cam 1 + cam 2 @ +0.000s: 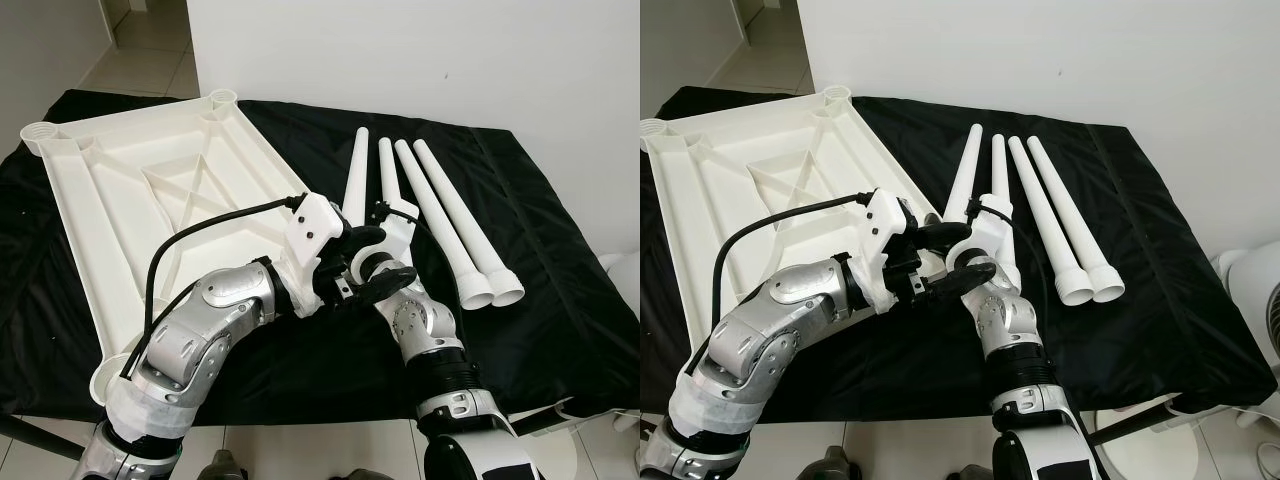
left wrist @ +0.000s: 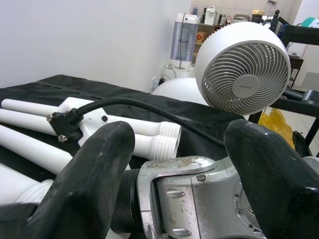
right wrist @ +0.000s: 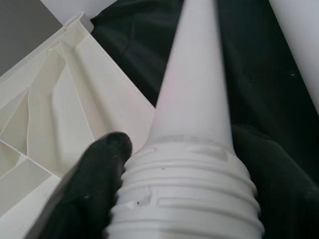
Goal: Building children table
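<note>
Black-draped counter (image 1: 560,300) | right hand (image 3: 164,199) gripping leg (image 3: 197,99) at threaded end | left hand (image 2: 174,164) spread wide | next: threading into tabletop (image 1: 130,200) corner socket

Both grippers hide the threaded ends of 2 table legs (image 1: 357,180).

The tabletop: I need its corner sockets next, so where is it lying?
The tabletop lies underside up on the black cloth, on the robot's left, beside the four white legs.
</note>
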{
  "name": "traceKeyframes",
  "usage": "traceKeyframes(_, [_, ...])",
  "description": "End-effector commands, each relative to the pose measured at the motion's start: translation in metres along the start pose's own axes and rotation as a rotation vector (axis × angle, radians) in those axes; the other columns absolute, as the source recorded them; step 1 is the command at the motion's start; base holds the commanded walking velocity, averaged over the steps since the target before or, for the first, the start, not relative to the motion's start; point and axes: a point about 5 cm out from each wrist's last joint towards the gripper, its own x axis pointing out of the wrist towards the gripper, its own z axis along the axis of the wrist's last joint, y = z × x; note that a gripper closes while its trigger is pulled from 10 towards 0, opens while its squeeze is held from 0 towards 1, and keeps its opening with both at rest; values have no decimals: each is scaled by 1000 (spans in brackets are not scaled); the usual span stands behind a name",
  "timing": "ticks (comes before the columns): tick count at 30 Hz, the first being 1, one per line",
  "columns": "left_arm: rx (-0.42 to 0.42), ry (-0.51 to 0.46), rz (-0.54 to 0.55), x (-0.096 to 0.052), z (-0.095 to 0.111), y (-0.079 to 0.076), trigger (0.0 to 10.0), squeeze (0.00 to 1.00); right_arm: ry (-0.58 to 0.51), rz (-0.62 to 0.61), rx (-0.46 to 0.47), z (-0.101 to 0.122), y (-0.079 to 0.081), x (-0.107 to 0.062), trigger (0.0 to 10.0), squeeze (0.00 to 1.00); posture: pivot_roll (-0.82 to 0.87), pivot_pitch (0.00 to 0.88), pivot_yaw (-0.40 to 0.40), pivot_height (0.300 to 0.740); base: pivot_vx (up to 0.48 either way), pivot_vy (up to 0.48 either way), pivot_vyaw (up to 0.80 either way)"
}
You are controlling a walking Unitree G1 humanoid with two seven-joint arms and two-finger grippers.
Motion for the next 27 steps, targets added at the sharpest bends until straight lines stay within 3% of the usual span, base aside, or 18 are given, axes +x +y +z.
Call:
traceKeyframes(1, [13, -13, 9, 2, 4, 1, 10000, 0, 61, 64, 109, -17, 37, 3, 0, 0, 93, 12, -93, 740, 0, 0, 0])
traceKeyframes(7, [8, -24, 10, 3, 5, 2, 10000, 0, 50, 41, 109, -14, 30, 3, 0, 0, 90, 11, -92, 740, 0, 0, 0])
traceKeyframes(9, [6, -31, 11, 5, 5, 3, 10000, 0, -10, 73, 46, -7, 26, 2, 0, 0, 88, 9, -91, 740, 0, 0, 0])
traceKeyframes(10, [-1, -40, 11, 6, 5, 4, 10000, 0, -73, 99, 27, -1, 24, 0, 1569, 0, 83, 7, -89, 740, 0, 0, 0])
traceKeyframes(11, [-7, -50, 12, 8, 5, 5, 10000, 0, -132, 126, -5, 4, 22, -3, 6706, 0, 84, 6, -90, 740, 0, 0, 0])
traceKeyframes(13, [-11, -56, 13, 9, 6, 6, 10000, 0, -167, 141, -22, 7, 20, -6, 6706, 0, 84, 6, -90, 740, 0, 0, 0])
traceKeyframes(14, [-48, -70, 4, 11, 6, 9, 10000, 0, -220, 121, -69, 12, 11, -9, 10000, 0, 84, 6, -90, 740, 0, 0, 0])
traceKeyframes(15, [-107, -92, -5, 13, 7, 13, 10000, 1000, -268, 90, -113, 17, 1, -14, 10000, 0, 76, 0, -77, 740, 0, 0, 0])
traceKeyframes(20, [-189, -131, -12, 13, 10, 21, 10000, 1000, -349, 61, -194, 24, -14, -24, 10000, 0, 61, 0, -63, 740, 0, 0, 0])
traceKeyframes(25, [-164, -128, 53, 16, 15, 34, 10000, 1000, -399, 78, -287, 25, -24, -38, 10000, 0, 44, 0, -45, 740, 0, 0, 0])
traceKeyframes(26, [-171, -131, 77, 19, 18, 42, 10000, 0, -431, 80, -301, 27, -30, -46, 10000, 0, 30, 0, -29, 740, 0, 0, 0])
traceKeyframes(27, [-194, -133, 114, 23, 22, 53, 10000, 0, -465, 95, -329, 30, -37, -54, 10000, 0, 16, 0, -15, 740, 0, 0, 0])
